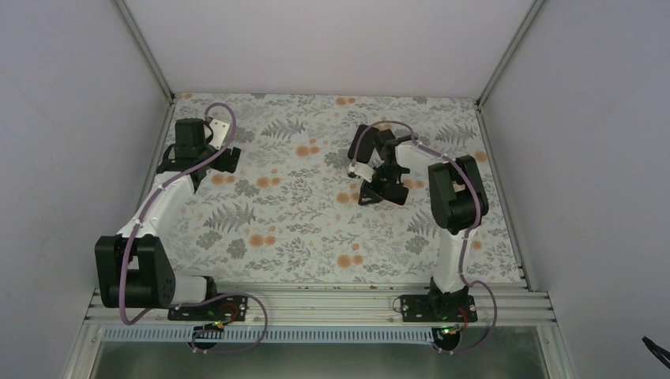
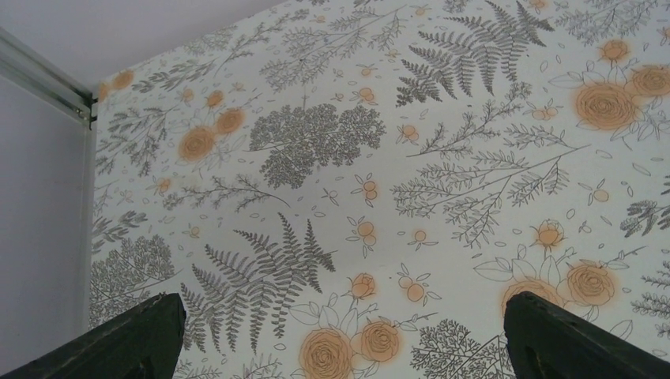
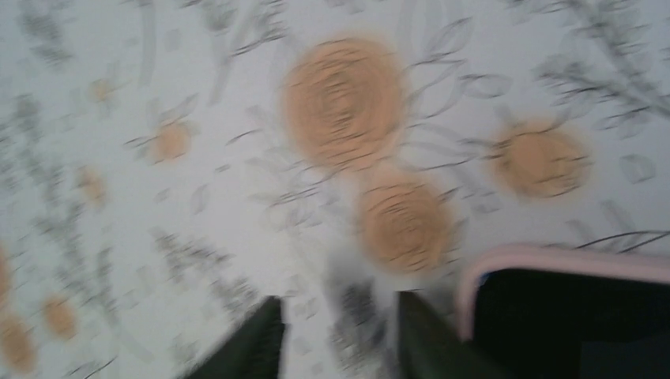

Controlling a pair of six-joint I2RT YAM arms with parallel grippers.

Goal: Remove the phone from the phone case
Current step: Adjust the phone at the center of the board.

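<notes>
**Pink-rimmed case beside a barely parted right gripper**

The phone case (image 3: 553, 264) lies on the floral tablecloth (image 1: 300, 221), beyond the right arm's base (image 1: 437, 304) and a little to its left. In the right wrist view it shows a smooth, pale pink rim with a rounded corner around a flat, glossy black face. Whether that black face is the phone itself cannot be told. From above the case reads only as a dark, angular slab, partly covered by the arm's wrist.

The right gripper (image 3: 336, 304) hangs over the same spot beyond that base. Its two matte black, wedge-shaped fingers stand a narrow gap apart, with only blurred cloth between them. It grasps nothing, and the case's rim sits just beside its right finger.

The left gripper (image 2: 344, 298) is well to the left of the right arm's base and further from it. Its jaws are spread wide and released over bare cloth.

The cloth is flat and matte, printed with grey ferns and round orange roses on white. Plain white panels in slim metal rails wall it in.
</notes>
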